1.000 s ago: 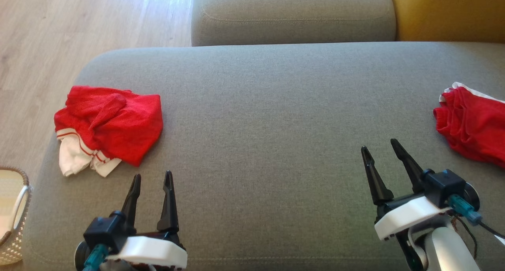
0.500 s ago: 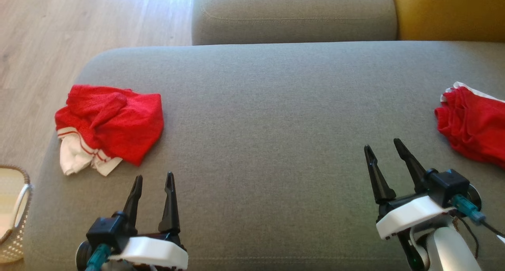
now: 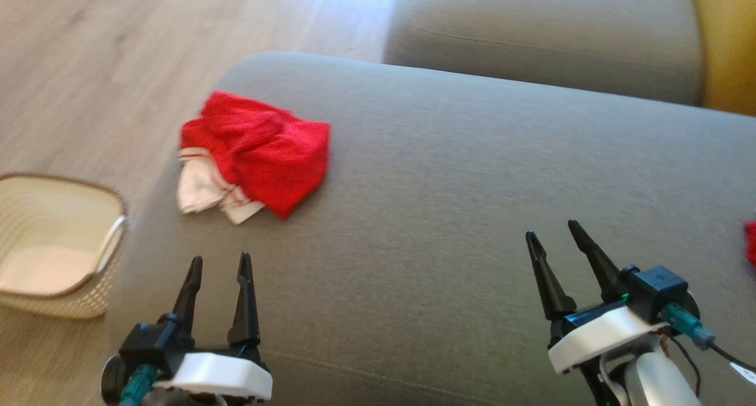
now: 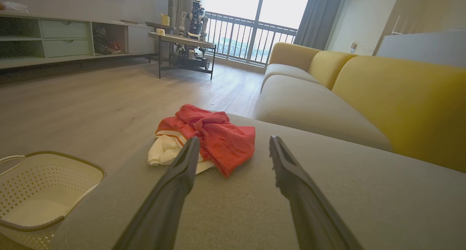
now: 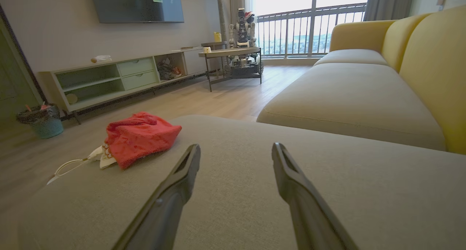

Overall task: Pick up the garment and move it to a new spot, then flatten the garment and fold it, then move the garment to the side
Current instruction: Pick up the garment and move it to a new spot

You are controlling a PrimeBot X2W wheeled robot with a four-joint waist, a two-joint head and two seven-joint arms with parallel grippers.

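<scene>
The garment [image 3: 254, 152] is a crumpled red piece with a white, red-striped part. It lies near the far left end of the grey sofa cushion [image 3: 472, 175]. My left gripper [image 3: 220, 256] stands open in front of it, apart from it, with nothing between its fingers. In the left wrist view the garment [image 4: 214, 133] sits just beyond the open left gripper [image 4: 233, 138]. My right gripper [image 3: 552, 227] is open over bare cushion at the right. In the right wrist view the garment [image 5: 138, 137] lies far to the left of the open right gripper [image 5: 236, 145].
A cream perforated basket [image 3: 71, 302] stands on the wooden floor left of the cushion. A sliver of another red cloth [image 3: 750, 243] shows at the right edge. A second grey cushion [image 3: 543, 45] and a yellow sofa back [image 3: 726, 39] lie beyond.
The head camera has turned left, so the whole picture has shifted right and more of the basket shows. Both grippers stay open; the garment lies as before.
</scene>
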